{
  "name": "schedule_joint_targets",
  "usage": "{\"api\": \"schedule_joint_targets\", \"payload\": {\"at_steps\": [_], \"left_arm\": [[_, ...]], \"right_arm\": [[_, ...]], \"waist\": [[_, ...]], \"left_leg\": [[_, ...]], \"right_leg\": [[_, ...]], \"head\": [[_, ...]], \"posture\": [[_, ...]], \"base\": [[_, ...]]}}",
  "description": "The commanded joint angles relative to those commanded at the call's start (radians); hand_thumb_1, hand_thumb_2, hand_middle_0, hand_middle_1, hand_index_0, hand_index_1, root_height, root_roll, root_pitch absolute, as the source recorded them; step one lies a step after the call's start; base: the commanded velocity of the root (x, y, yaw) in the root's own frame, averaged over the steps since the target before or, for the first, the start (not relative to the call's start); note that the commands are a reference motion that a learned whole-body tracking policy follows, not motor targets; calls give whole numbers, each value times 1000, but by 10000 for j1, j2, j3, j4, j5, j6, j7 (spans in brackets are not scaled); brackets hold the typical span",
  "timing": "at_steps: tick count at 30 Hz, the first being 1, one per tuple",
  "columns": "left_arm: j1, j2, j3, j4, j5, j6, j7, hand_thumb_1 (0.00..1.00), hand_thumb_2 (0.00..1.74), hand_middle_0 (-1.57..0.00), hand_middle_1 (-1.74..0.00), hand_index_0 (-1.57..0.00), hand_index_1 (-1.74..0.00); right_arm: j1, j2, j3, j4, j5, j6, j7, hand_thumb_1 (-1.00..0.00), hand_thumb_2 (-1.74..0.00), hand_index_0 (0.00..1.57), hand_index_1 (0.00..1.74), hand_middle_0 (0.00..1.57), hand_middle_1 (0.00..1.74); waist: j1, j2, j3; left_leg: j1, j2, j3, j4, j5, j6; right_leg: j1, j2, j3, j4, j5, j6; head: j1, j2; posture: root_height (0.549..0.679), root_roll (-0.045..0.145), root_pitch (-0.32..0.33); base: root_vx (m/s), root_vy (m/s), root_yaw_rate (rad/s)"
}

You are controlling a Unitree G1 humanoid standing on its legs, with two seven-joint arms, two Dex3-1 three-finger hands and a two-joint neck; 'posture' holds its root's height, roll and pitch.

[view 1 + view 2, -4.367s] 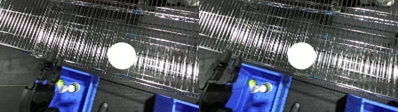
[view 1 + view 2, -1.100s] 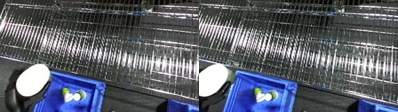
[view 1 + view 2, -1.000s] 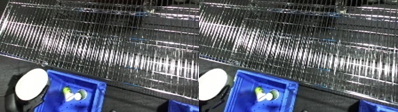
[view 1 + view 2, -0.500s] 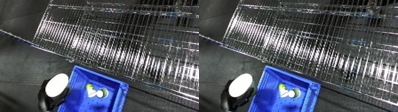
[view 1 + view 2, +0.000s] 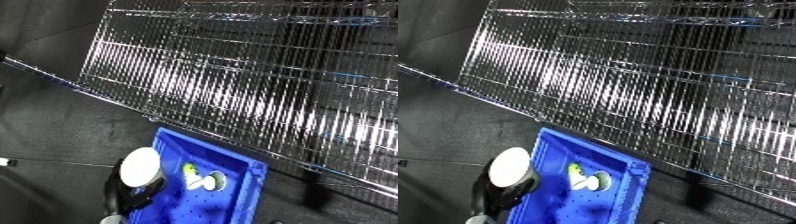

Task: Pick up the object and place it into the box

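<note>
A white round object [image 5: 140, 166] is at the left rim of the blue bin [image 5: 218, 156], overlapping the bin's left wall. My left hand [image 5: 125, 198] is black and comes up from the lower edge, with its fingers curled round the object's lower side. How far over the bin the object stands I cannot tell. Inside the bin lie a yellow-green piece [image 5: 189, 171] and a white ring-like piece [image 5: 214, 181]. My right hand shows in neither view.
A large wire shelf [image 5: 266, 95] of shiny metal rods runs across the upper part of the view, just behind the bin. Dark floor [image 5: 62, 135] lies to the left of the bin. A blue strip [image 5: 355, 77] is on the shelf at the right.
The camera has tilted and shifted. The white object, first lying on the wire shelf, was then in my left hand left of the bin and now overlaps the bin's left rim.
</note>
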Motion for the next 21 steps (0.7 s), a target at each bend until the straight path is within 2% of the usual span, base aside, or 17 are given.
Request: {"api": "schedule_joint_targets", "payload": {"at_steps": [2,6,9,16,21], "left_arm": [[6,-32,-45,44,-22,56,-131,0,0,0,0,0,0],[11,-102,-155,126,194,55,-321,0,0,0,0,0,0],[7,-183,-283,157,396,13,-599,0,0,0,0,0,0],[106,-398,-798,-153,94,462,-1778,0,0,0,0,0,0],[69,-463,-1178,-360,-95,775,-2464,0,0,0,0,0,0]], "right_arm": [[-10,4,10,-17,-30,43,-11,0,0,0,0,0,0],[0,24,14,-48,-163,123,-58,0,0,0,0,0,0],[20,32,18,-44,-194,133,-91,0,0,0,0,0,0],[-72,-7,6,-89,-387,211,-130,0,0,0,0,0,0],[-274,-2,-14,-173,-499,300,-201,0,0,0,0,0,0]], "waist": [[-7,8,0],[-21,48,0],[-27,72,0],[-119,195,0],[-213,300,0]], "left_leg": [[31,-8,-1,-34,5,-2],[139,-42,-12,-158,29,-15],[229,-77,33,-258,25,1],[274,-99,177,-384,23,41],[255,-103,289,-420,-13,69]], "right_leg": [[30,-9,14,-45,11,7],[137,-50,76,-194,44,34],[234,-90,104,-390,138,85],[240,-107,211,-750,406,261],[176,-116,298,-988,619,390]], "head": [[11,-92],[134,-69],[263,4],[821,-69],[1732,-24]], "posture": [[654,35,98],[655,35,95],[656,33,95],[658,26,104],[659,22,113]], "base": [[6,9,-9],[24,8,10],[26,3,-21],[8,27,-91],[-17,10,-92]]}}
